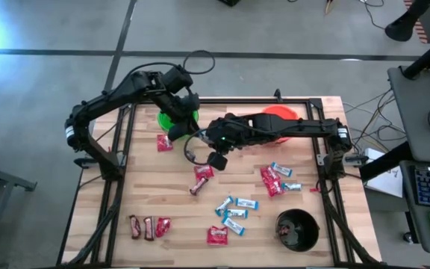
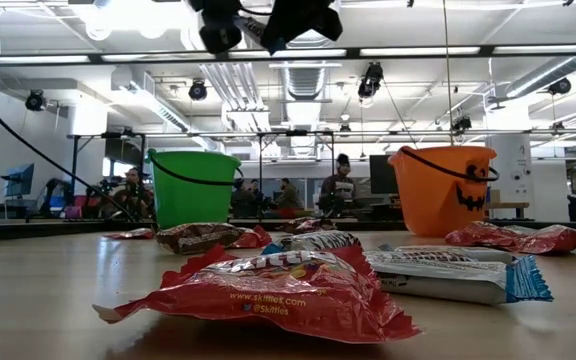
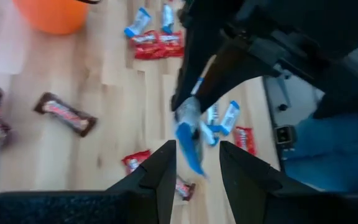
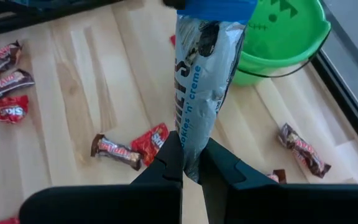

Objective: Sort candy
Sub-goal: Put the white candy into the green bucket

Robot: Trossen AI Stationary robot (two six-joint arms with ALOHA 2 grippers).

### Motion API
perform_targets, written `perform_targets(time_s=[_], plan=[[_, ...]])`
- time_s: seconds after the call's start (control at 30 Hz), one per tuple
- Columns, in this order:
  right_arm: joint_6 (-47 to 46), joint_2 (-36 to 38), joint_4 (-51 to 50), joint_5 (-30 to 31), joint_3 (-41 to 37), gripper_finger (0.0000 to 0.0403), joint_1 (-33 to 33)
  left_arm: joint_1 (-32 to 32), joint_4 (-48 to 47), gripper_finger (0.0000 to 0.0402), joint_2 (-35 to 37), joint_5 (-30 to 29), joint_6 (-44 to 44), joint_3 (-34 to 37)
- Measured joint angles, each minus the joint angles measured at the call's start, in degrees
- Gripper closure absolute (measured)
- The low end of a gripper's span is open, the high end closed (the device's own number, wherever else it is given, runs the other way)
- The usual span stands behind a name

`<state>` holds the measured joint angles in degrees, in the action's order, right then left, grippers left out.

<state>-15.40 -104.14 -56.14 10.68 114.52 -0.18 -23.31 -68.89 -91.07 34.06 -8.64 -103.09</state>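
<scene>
Transport underway: right claw (image 4: pixel 191 163) clamped on a cookies-and-cream bar (image 4: pixel 202 93) must reach the green bucket (image 4: pixel 277 37); left claw (image 3: pixel 197 163) hovers at the bar's free end.

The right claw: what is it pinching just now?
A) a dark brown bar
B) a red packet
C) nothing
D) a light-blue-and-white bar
D: the right claw is shut on the lower end of a light-blue-and-white bar, held up near the green bucket.

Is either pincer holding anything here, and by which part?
The right pincer is shut on a light-blue-and-white bar, pinching its lower end so it sticks up. The left pincer holds nothing.
</scene>
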Motion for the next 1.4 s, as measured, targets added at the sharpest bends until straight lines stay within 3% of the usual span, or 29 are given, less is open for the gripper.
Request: perform_targets(time_s=[0.17,0.8,1.2,1.4], plan=[[0.49,0.0,-0.22,-0.17,0.49,0.039,-0.35,-0.03,0.44,0.0297,-0.86,2.41,0.0,0.0],[1.01,0.0,2.93,-0.09,0.59,0.039,-0.61,0.0,1.4,0.03,-1.92,2.65,-2.4,0.0],[0.87,0.0,2.93,-0.07,0.57,0.039,-0.61,0.0,1.84,0.0389,-1.92,2.58,-4.03,0.0],[0.99,0.0,2.93,-0.07,0.53,0.039,-0.61,0.0,1.85,0.0393,-1.92,2.58,-4.33,0.0]])
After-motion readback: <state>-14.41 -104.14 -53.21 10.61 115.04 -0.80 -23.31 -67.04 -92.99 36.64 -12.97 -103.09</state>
